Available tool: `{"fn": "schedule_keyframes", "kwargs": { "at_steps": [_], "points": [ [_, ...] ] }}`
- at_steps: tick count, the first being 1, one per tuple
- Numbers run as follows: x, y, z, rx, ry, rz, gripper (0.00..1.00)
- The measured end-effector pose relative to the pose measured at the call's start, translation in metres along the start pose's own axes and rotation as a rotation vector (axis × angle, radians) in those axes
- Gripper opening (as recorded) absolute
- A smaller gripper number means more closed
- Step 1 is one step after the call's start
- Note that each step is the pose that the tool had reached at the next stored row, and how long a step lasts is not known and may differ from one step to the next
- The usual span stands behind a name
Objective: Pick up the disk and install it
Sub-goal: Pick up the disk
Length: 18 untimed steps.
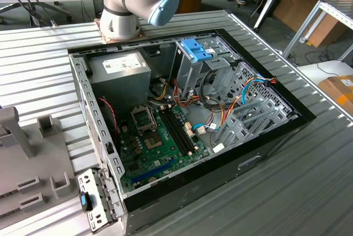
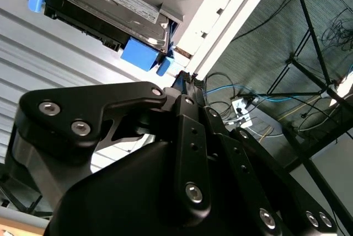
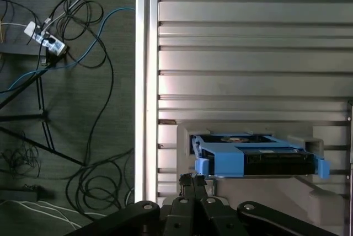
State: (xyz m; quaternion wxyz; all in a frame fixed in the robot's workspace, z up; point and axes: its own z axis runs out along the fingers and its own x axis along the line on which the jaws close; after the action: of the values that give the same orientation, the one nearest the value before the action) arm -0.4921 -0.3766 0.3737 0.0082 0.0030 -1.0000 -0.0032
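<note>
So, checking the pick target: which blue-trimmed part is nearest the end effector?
The disk, grey with blue rails, in a holder right by the end effector. The blue latch tops the cage inside the computer.

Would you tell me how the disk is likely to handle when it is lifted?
The disk looks a rigid metal slab, so probably stiff and dense. Its blue rails look smooth plastic, perhaps slippery. Flat-sided, it should not roll.
</note>
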Motion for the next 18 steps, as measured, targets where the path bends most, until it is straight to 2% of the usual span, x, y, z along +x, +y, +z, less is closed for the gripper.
{"fn": "schedule_keyframes", "kwargs": {
  "at_steps": [11, 13, 17, 18],
  "points": [
    [0.0088, 0.0000, 0.0031, 0.0055, 0.0000, -0.010, 0.11],
    [0.0058, 0.0002, 0.0031, 0.0056, 0.0000, -0.010, 0.11],
    [-0.0065, 0.0004, 0.0028, 0.0056, 0.0002, -0.008, 0.11],
    [-0.0128, 0.0005, 0.0028, 0.0055, 0.0001, -0.007, 0.11]
  ]
}}
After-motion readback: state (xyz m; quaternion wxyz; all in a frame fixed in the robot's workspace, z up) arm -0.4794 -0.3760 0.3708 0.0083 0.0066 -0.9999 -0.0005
